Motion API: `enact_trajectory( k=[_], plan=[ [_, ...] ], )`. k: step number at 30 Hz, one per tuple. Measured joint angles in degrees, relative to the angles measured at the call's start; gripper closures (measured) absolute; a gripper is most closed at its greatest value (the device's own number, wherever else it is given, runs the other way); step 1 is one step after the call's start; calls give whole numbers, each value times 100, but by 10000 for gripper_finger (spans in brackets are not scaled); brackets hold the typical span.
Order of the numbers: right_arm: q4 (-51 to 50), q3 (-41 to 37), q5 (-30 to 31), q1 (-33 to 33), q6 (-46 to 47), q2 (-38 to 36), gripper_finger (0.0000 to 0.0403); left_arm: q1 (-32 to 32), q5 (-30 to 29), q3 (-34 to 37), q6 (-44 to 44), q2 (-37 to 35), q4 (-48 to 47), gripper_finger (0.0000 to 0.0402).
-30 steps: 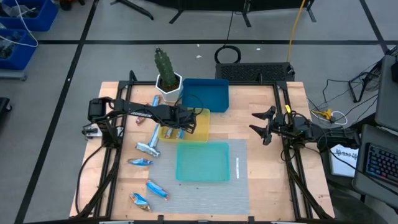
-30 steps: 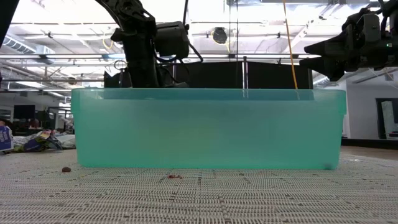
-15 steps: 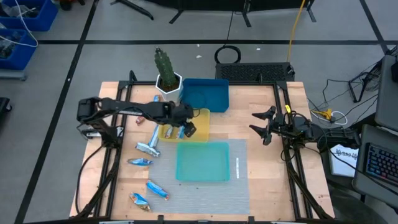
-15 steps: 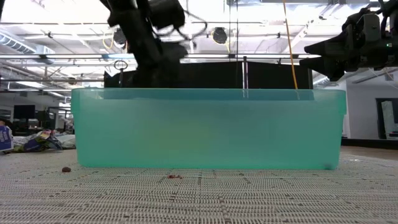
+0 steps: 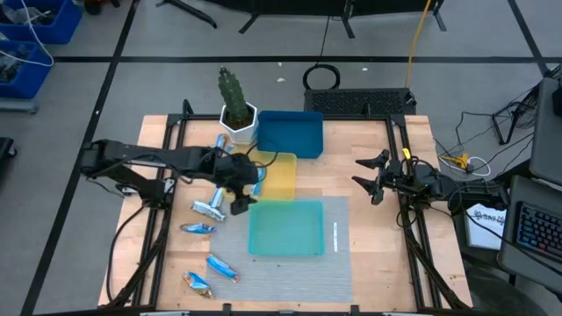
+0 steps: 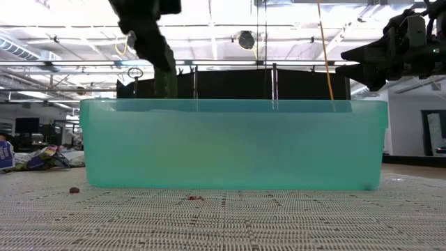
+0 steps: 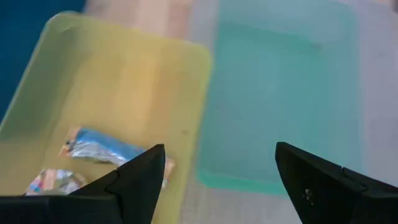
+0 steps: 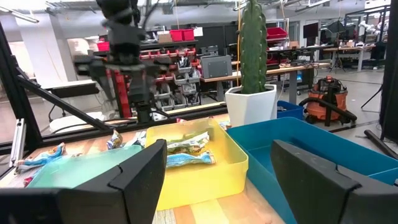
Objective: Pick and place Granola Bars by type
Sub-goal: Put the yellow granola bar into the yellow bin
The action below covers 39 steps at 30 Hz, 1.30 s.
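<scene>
High view | left gripper (image 5: 239, 194) open, empty, beside yellow tray (image 5: 279, 178)

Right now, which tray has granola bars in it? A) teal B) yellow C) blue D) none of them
B: the left wrist view shows two wrapped granola bars lying in the yellow tray, and the right wrist view shows them there too; the teal tray and the blue tray look bare from above.
</scene>
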<state>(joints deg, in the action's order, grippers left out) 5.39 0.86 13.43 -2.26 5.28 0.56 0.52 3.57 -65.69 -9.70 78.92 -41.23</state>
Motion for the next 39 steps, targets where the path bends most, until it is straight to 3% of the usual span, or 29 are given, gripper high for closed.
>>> enact_trajectory(
  k=[5,12,19,39],
  plan=[
    [3,-1,0,0,2,0,124,298,390,-124,282,-420,-756,95],
    [8,0,0,0,2,0,124,807,255,-800,879,-590,-2167,95],
    [11,0,0,0,2,0,124,1379,286,-1538,957,-585,-2887,98],
    [0,-2,0,-2,2,0,124,3819,239,-3278,462,971,-4695,106]
  ],
)
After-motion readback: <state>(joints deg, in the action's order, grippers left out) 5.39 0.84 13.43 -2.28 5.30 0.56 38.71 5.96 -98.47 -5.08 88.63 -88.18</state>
